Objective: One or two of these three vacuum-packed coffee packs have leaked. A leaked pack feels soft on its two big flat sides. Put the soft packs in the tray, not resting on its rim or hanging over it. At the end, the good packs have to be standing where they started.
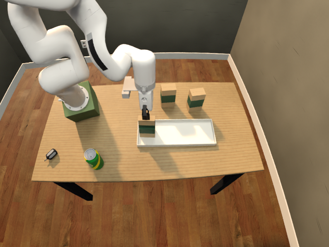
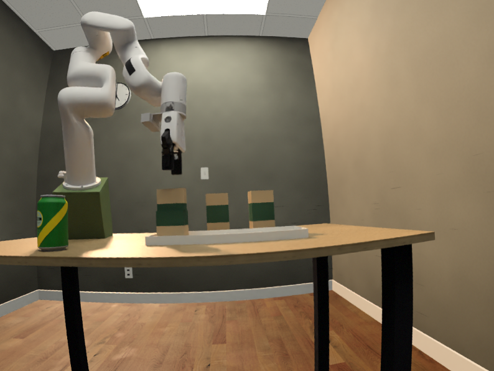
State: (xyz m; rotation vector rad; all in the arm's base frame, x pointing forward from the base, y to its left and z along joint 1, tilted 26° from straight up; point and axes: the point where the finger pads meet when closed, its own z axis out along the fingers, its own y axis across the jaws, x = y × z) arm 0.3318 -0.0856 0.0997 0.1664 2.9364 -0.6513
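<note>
Three tan coffee packs with a dark green band are on the table. One pack (image 1: 146, 127) (image 2: 172, 212) stands upright inside the left end of the white tray (image 1: 185, 144) (image 2: 239, 236). The other two packs stand behind the tray: the middle one (image 1: 168, 95) (image 2: 217, 211) and the right one (image 1: 196, 100) (image 2: 261, 209). My gripper (image 1: 145, 115) (image 2: 171, 169) is open and empty. It hangs straight above the pack in the tray, with a clear gap over its top.
A green and yellow can (image 1: 93, 158) (image 2: 52, 221) stands at the table's front left. A small dark object (image 1: 51, 153) lies further left. The arm's green base block (image 1: 81, 103) (image 2: 89, 207) is at the back left. A tan wall is on the right.
</note>
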